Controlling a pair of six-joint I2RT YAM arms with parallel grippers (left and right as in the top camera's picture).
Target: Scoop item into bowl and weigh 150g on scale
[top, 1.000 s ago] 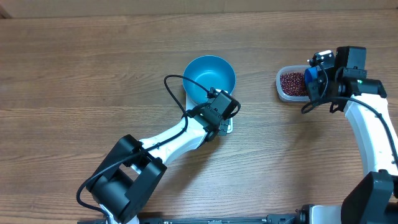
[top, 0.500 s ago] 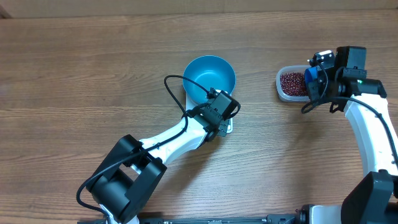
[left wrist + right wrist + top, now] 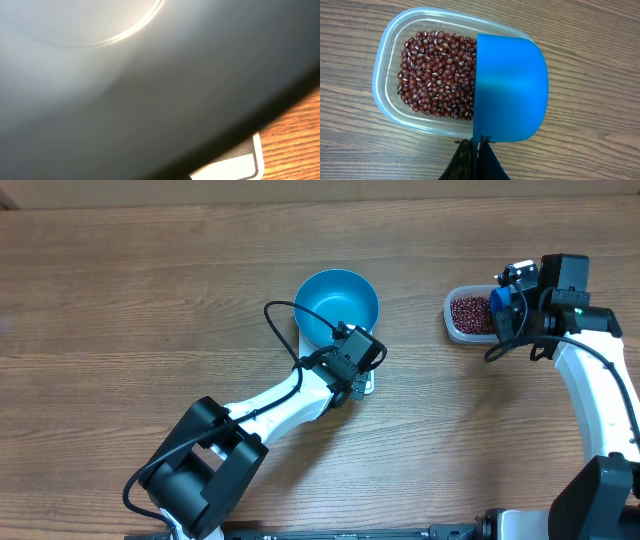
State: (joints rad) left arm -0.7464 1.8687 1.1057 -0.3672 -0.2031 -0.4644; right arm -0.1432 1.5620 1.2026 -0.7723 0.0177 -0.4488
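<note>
The bright blue bowl (image 3: 338, 302) stands on the white scale (image 3: 367, 386), which shows only as a small white patch. My left gripper (image 3: 352, 380) sits low at the scale's near edge, against the bowl. The left wrist view is filled by the bowl's shadowed wall (image 3: 150, 90), with a scale corner (image 3: 235, 167) below; the fingers are hidden. My right gripper (image 3: 479, 145) is shut on the handle of a blue scoop (image 3: 510, 90), held over the right end of the clear tub (image 3: 385, 100) of red-brown beans (image 3: 437, 75).
The tub (image 3: 452, 320) lies at the right of the wooden table (image 3: 150, 300), about a hand's width from the bowl. The left arm (image 3: 270, 405) stretches diagonally from the front edge, with a black cable looping above it.
</note>
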